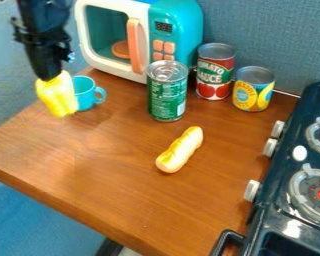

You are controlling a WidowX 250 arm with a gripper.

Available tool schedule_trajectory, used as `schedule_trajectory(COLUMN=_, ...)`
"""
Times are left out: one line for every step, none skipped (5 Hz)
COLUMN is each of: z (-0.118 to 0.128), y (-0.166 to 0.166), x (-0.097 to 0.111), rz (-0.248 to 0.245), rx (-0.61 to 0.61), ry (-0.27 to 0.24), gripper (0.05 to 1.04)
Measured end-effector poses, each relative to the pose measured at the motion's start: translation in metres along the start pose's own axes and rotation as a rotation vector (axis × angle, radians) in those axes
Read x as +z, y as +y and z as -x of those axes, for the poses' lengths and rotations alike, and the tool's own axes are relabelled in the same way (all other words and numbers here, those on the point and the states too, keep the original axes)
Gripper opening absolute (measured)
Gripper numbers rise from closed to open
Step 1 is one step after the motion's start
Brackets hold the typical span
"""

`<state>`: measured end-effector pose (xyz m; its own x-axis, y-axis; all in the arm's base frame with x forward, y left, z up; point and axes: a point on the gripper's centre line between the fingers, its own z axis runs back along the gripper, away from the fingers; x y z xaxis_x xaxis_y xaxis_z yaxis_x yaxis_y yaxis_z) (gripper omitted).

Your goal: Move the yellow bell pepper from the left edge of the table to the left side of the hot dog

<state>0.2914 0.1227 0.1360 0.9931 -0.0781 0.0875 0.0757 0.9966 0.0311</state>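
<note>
"The boxy teal-and-white plastic microwave (184, 25) has a long orange handle (134, 47)?"

"Yes. The lumpy toy (57, 95) is bright yellow; the long tan bun (180, 151) has a yellow streak."

"And the cylindrical green metal can (167, 97) bears white print."

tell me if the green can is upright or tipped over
Upright: the green can stands on its base on the wooden counter, its silver lid facing up.

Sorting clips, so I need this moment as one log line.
gripper: upper left | holding: yellow toy | near: blue cup | counter: toy hot dog, green can, red can, yellow can
</note>
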Motion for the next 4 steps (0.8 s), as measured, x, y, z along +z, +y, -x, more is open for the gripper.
schedule_trajectory(z=-0.016, y=-0.042, x=-0.028, rz=0.112, rx=-0.235, ry=0.047, gripper=0.104)
schedule_trajectory(z=-0.028, y=-0.061, x=-0.043, rz=0.052, rx=-0.383, ry=0.073, gripper=0.104)
schedule_trajectory(z=-0.035, y=-0.067, x=-0.05, rz=0.012, rx=-0.453, ry=0.067, gripper=0.104)
schedule_trajectory(z=-0.038, y=-0.069, x=-0.056, rz=-0.002, rx=-0.467, ry=0.078, gripper=0.104)
